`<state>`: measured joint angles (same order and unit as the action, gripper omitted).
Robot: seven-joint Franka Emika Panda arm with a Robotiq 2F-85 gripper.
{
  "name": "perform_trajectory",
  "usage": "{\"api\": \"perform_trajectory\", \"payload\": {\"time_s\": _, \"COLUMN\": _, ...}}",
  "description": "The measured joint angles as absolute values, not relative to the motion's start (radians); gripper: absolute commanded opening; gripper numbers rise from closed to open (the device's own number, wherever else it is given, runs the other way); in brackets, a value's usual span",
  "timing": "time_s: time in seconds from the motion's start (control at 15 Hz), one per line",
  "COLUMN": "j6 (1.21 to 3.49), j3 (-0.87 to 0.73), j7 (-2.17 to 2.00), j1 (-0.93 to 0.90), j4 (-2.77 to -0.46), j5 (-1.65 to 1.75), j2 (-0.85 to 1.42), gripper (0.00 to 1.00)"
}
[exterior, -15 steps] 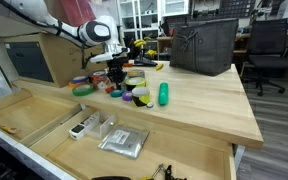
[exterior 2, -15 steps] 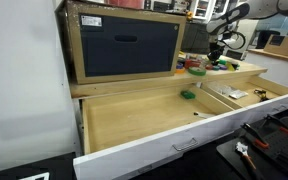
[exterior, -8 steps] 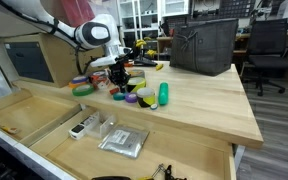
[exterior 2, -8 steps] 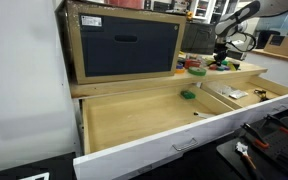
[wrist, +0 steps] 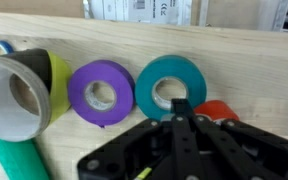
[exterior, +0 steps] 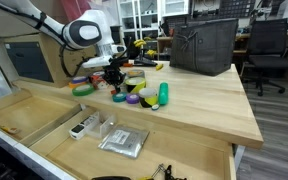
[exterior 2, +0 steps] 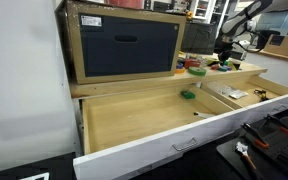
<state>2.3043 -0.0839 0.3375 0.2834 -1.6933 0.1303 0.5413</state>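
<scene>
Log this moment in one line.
gripper: shut | held: nothing seen | nearest: teal tape | beside it: purple tape | surface: wooden table

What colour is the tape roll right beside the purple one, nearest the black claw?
The tape roll is teal, clearest in the wrist view.

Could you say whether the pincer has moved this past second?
Yes; in an exterior view the pincer has tilted, its wrist swinging away from the black basket.
</scene>
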Motion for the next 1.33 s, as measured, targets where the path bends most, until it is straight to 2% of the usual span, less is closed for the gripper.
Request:
{"api": "perform_trajectory", "payload": {"time_s": 0.27, "j6": 2.321, "j3": -0.088, "j7": 0.391, "j1": 0.301, "j4": -1.827, "j5": 0.093, "j2": 0.363, "gripper": 0.00}}
{"api": "perform_trajectory", "payload": {"time_s": 0.6, "j6": 2.302, "j3": -0.178, "j7": 0.520, "j1": 0.366, "j4": -1.947, "j5": 0.091, "j2": 0.181, "gripper": 0.00}}
{"api": "perform_trajectory", "payload": {"time_s": 0.93, "j6": 2.251, "j3": -0.204, "j7": 0.546, "j1": 0.370, "j4": -1.904, "j5": 0.091, "j2": 0.200, "gripper": 0.00}}
{"api": "perform_trajectory", "payload": {"time_s": 1.33, "j6": 2.014, "j3": -0.173, "j7": 0.546, "j1": 0.323, "j4": -1.725, "j5": 0.092, "j2": 0.275, "gripper": 0.00}}
